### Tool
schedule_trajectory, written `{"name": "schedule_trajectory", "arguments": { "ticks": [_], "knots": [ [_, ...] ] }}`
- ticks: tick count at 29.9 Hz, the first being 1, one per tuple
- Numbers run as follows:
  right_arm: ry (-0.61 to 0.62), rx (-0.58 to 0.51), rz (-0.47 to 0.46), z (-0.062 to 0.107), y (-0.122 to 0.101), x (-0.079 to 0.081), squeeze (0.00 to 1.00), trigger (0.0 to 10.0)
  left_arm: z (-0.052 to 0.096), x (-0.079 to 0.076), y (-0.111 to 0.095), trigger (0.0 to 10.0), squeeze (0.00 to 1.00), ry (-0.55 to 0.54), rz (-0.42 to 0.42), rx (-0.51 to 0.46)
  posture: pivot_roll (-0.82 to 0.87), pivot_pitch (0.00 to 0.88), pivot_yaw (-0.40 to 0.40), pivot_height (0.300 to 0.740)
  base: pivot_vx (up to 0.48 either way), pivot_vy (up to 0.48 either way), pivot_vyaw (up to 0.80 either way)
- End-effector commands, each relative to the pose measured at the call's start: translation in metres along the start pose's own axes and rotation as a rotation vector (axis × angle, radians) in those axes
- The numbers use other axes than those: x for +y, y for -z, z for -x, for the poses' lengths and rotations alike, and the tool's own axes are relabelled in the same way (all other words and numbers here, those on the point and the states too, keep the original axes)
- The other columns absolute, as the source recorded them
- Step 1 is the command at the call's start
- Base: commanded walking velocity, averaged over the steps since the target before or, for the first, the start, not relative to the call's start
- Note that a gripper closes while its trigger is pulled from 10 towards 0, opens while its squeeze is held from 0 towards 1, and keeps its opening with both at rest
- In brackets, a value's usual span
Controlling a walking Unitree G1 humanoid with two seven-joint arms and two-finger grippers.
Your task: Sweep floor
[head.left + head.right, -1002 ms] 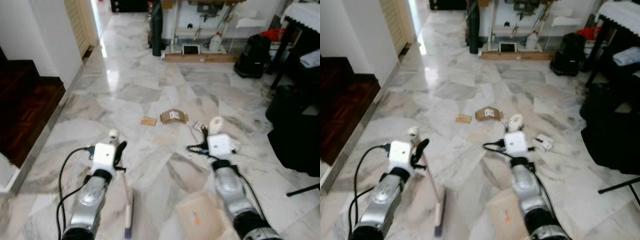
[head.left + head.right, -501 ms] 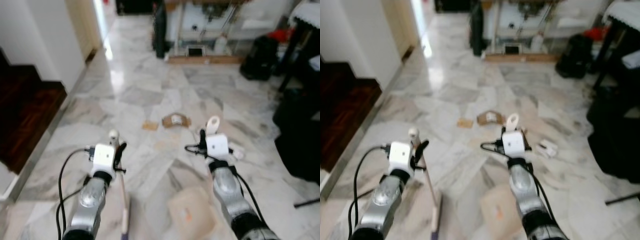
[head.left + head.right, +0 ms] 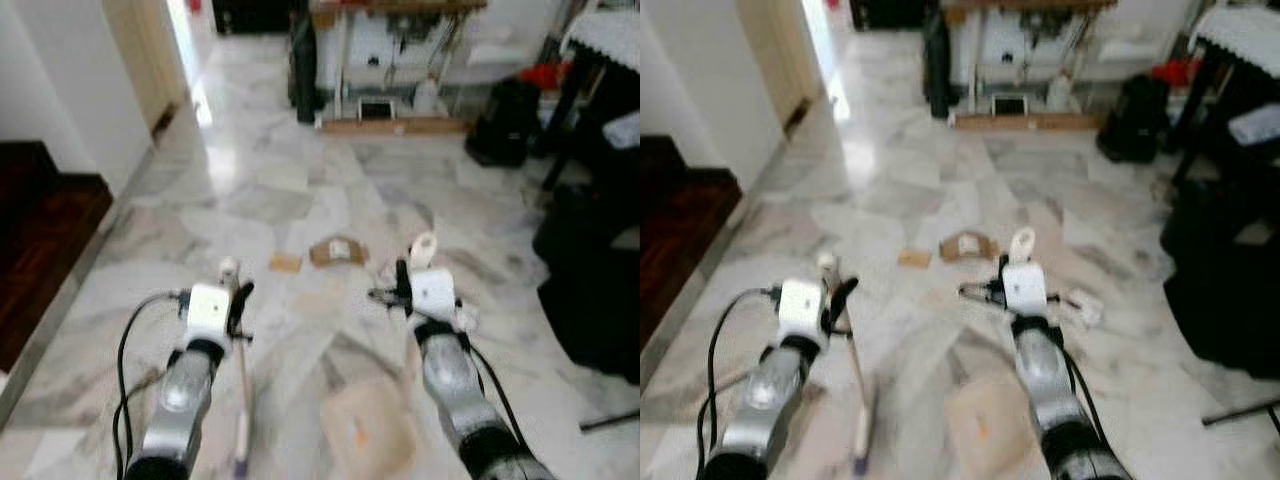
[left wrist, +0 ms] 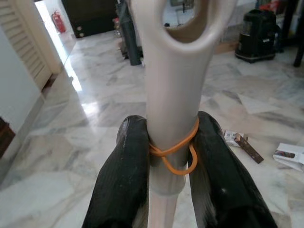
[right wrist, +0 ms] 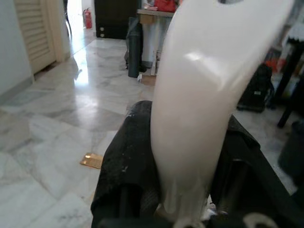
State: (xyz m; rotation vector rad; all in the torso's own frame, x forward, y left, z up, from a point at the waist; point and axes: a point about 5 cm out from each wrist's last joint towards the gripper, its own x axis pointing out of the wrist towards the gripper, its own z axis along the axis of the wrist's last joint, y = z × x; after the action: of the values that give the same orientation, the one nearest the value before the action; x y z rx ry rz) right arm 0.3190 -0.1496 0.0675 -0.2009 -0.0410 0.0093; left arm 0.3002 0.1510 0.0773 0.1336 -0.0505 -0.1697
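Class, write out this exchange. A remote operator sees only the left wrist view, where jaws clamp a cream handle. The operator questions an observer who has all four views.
Operator: What is this handle part of?
Observer: The left gripper holds a broom that runs down to the floor beside the left arm.
Operator: And the other arm?
Observer: The right gripper is shut on the white handle of a dustpan, whose pan sits low in front of the robot.

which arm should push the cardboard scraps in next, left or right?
Likely left: the left gripper is shut on the broom handle, head down. The right gripper holds the dustpan; the cardboard scraps lie ahead.
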Motion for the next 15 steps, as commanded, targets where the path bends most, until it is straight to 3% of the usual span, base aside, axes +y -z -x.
{"name": "schedule_trajectory", "arguments": {
  "ticks": [1,15],
  "knots": [
    [-0.011,-0.059,0.016,-0.0080,-0.0142,0.0011,0.00,10.0,-0.0026,0.0076,-0.0094,10.0,0.00,-0.012,-0.021,-0.043,0.07,0.000,0.032,0.740,0.274,0.000,0.00],
    [-0.015,-0.060,0.010,-0.0087,-0.0153,0.0022,0.00,10.0,-0.0031,0.0087,-0.0105,10.0,0.00,-0.020,-0.024,-0.044,0.07,0.000,0.029,0.740,0.272,0.000,0.00]
  ]
}}
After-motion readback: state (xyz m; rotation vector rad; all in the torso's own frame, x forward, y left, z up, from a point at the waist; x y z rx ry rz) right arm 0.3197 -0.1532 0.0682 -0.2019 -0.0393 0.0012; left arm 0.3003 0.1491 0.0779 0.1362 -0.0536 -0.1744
